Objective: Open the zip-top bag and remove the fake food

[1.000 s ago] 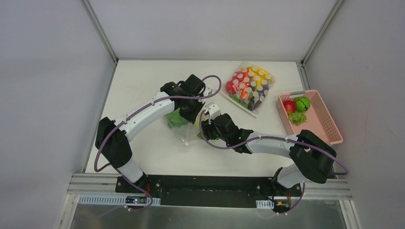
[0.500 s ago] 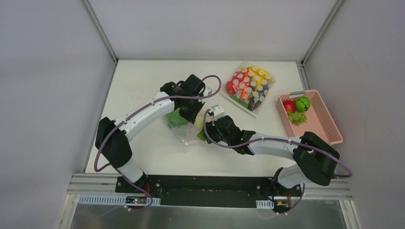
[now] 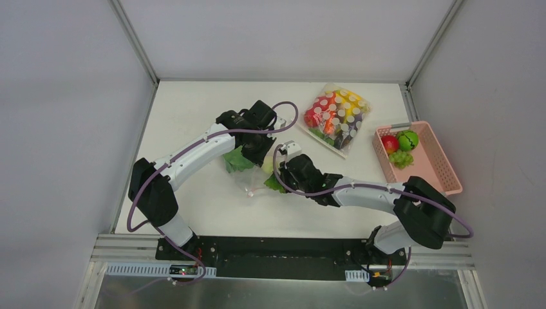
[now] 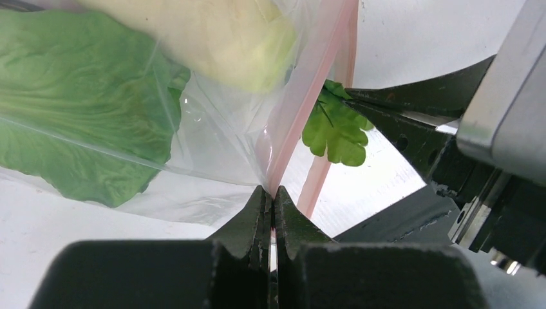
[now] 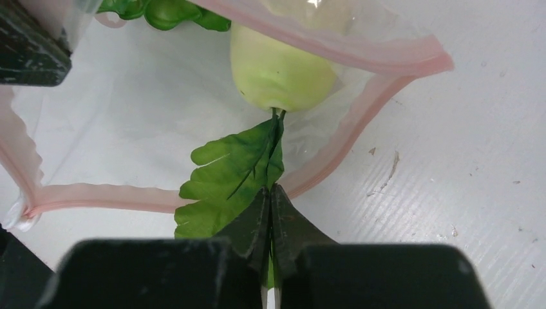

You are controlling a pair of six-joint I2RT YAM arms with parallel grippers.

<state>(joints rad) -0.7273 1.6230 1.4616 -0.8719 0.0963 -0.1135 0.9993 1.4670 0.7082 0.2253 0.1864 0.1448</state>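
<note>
Zip-top bag (image 4: 212, 148): clear plastic with a pink zip strip, lying near the middle of the table (image 3: 187, 109) between the two arms, mouth open.

Left gripper (image 4: 271, 193): jaws pressed together on the bag's pink zip strip, pinching one lip of the mouth; the strip runs up and away from the fingertips.

Right gripper (image 5: 270, 193): jaws closed tight on the green leaf tuft (image 5: 232, 170) of the radish, at the bag's mouth.

Radish (image 5: 283, 71): pale, yellow-white body, mostly inside the bag; its leafy end points out through the opening and crosses the lower pink strip.

Lettuce (image 4: 77, 96): broad green leaf piece, inside the bag, beside the radish, seen through the plastic.

Pink basket (image 3: 444, 174): at the table's right edge, well apart from the bag. Contents, grouped at its far end: red apple (image 3: 389, 143), green round fruit (image 3: 407, 139), green grapes (image 3: 400, 158), all close together.

White-dotted bag (image 3: 336, 116): clear, filled with red, orange, yellow and purple items, lying flat toward the far right of the table, between the zip-top bag and the basket, touched by neither gripper.
</note>
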